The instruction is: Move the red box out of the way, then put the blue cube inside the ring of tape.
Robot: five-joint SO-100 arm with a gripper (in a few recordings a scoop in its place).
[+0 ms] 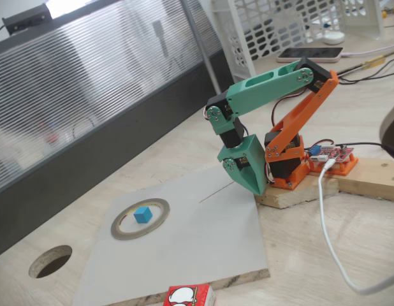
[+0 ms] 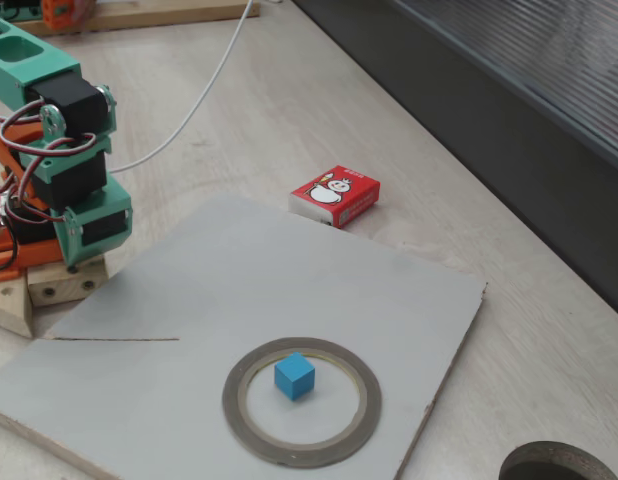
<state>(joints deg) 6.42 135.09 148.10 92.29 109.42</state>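
Observation:
The blue cube (image 1: 142, 213) (image 2: 294, 375) rests upright inside the ring of tape (image 1: 118, 225) (image 2: 301, 457), near its centre and clear of the band. The ring lies flat on a grey board (image 1: 203, 242) (image 2: 289, 290). The red box (image 1: 189, 296) (image 2: 336, 195) lies off the board on the wooden table, just past one board edge. My gripper (image 1: 257, 189) (image 2: 75, 262) is folded down close to the orange arm base, at the board's far corner, well away from the cube. Its fingers are together with nothing between them.
A round hole (image 1: 50, 261) (image 2: 559, 465) is cut in the tabletop beyond the ring's side of the board. A white cable (image 1: 324, 217) (image 2: 204, 90) trails over the table from a red circuit board (image 1: 334, 154). A dark panel wall (image 1: 88, 159) borders the table.

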